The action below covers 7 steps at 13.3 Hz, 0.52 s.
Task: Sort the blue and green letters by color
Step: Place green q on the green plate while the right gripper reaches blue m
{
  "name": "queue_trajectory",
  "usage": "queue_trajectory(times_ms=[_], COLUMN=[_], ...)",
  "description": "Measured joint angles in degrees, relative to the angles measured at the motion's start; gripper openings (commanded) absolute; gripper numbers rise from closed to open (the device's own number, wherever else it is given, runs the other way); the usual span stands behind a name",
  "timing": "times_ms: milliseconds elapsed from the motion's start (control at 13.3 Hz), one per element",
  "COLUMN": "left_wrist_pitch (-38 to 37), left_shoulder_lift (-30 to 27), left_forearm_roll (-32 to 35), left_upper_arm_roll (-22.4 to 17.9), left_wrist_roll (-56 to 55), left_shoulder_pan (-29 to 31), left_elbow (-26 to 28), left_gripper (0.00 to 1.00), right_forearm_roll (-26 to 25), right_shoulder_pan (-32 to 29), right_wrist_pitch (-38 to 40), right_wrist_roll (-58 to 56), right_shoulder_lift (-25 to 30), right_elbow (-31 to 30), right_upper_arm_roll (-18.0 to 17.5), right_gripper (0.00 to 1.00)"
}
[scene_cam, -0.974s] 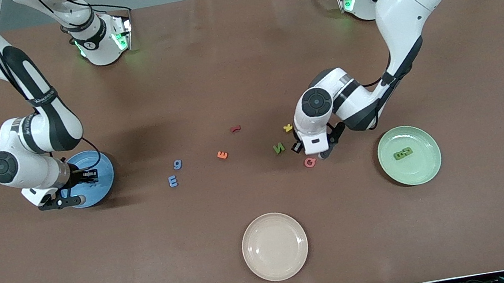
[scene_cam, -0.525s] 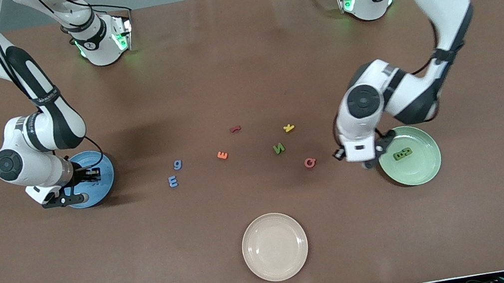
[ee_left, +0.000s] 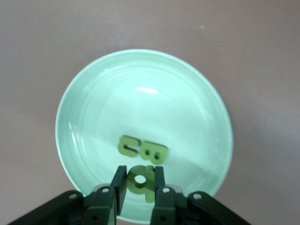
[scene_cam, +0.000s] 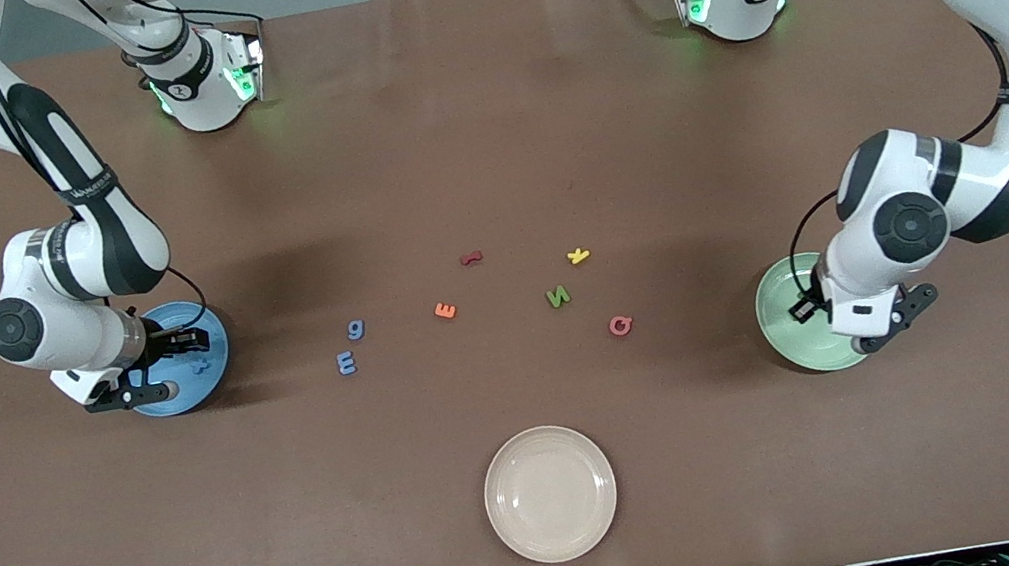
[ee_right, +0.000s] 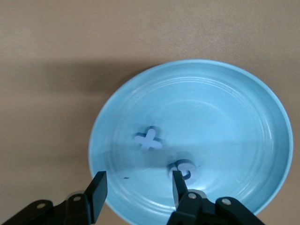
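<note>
A small green letter (ee_left: 140,182) is held between the left gripper (ee_left: 139,186)'s narrowed fingers, directly above the pale green plate (ee_left: 93,93) on the right of the front view; the right gripper (ee_right: 137,187)'s fingers are spread wide over the blue plate (ee_right: 243,93).

On the counter (scene_cam: 483,145), one plate (scene_cam: 779,320) lies at the left arm's end with two letters (ee_left: 143,150) in it. Another plate (scene_cam: 206,345) lies at the right arm's end, holding two letters (ee_right: 149,139). Loose letters (scene_cam: 557,296) lie between them, a third plate (scene_cam: 550,492) nearer the camera.

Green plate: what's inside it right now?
In the green plate lie two green letters, touching. Over it the left gripper pinches a third green letter. In the front view the arm covers them.
</note>
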<state>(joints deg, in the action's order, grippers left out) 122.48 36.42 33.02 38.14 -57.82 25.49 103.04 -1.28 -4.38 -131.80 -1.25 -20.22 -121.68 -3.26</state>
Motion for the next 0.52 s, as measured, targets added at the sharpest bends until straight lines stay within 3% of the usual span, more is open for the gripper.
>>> queue_trajectory(times_ms=[75, 150, 225, 525], left_wrist_pitch=[0.13, 0.22, 0.42, 0.65], left_shoulder_lift=[0.75, 1.46, 2.07, 2.44], left_forearm_roll=[1.02, 2.13, 2.75, 2.87], left_upper_arm_roll=[-0.17, -0.32, -0.35, 0.80], left_wrist_roll=[0.53, 0.71, 1.23, 1.18], left_shoulder_pan=[0.33, 0.64, 0.98, 1.22], left_elbow=[0.00, -0.04, -0.19, -0.89], left_gripper=[0.27, 0.65, 0.99, 1.00], right_forearm_roll=[0.03, 0.03, 0.04, 0.38], right_shoulder_pan=[0.74, 1.92, 3.52, 10.65], right_wrist_pitch=[1.17, 2.36, 3.39, 4.64], right_wrist_roll=[1.65, 4.39, 7.69, 20.44], right_shoulder_lift=[0.45, 0.65, 0.66, 0.46], right_elbow=[0.75, 1.72, 2.84, 6.54], right_upper_arm_roll=[-0.19, -0.31, -0.41, -0.74], right_gripper=[0.82, 0.96, 0.99, 0.99])
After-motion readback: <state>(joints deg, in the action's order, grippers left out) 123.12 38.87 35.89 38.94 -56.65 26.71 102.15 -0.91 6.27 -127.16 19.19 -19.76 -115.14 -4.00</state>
